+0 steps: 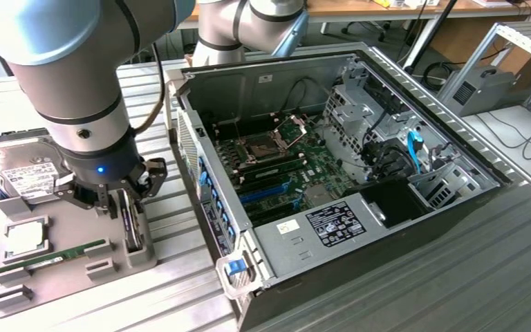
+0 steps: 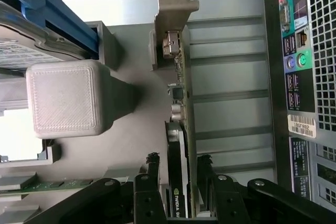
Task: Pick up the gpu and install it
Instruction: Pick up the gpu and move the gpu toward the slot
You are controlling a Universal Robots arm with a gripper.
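Observation:
The gpu (image 1: 133,225) stands on its edge in a slot of the grey holder (image 1: 72,270) at the exterior view's left, beside the computer case. In the wrist view the gpu (image 2: 182,129) is a thin dark card with a black cooler and a silvery end bracket (image 2: 176,3) at its far end. My gripper (image 1: 124,202) is lowered over it. The gripper (image 2: 177,163) is open, its black fingers (image 2: 153,169) on either side of the card, with a small gap still showing on the cooler side.
The open computer case (image 1: 339,173) lies on the metal table, its motherboard with blue slots (image 1: 265,192) facing up. The holder also carries a hard drive (image 1: 25,173), a processor (image 1: 25,236) and a green memory stick (image 1: 49,261). The case's rear ports (image 2: 302,66) are close by.

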